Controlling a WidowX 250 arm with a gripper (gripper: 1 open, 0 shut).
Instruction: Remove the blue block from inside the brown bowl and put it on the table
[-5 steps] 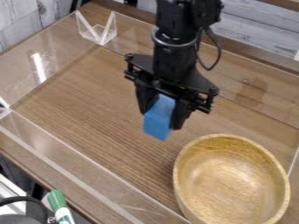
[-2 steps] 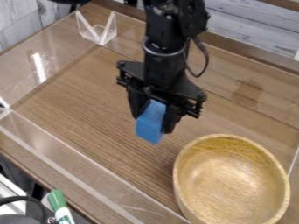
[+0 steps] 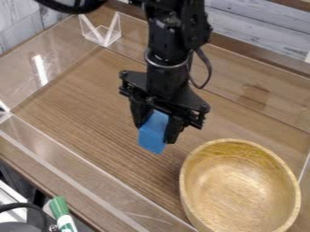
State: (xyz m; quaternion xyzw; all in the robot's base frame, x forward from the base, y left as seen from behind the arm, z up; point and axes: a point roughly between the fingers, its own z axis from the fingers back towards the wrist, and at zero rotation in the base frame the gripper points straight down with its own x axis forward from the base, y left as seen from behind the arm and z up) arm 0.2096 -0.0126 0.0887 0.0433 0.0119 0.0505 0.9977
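A black robot gripper (image 3: 152, 116), closed on the blue rectangular block (image 3: 152, 132), holds it above the wood-grain table (image 3: 82, 116), beside the tan bowl (image 3: 240, 188). Releasing too high could make the block drop, bounce or tumble back toward the bowl.
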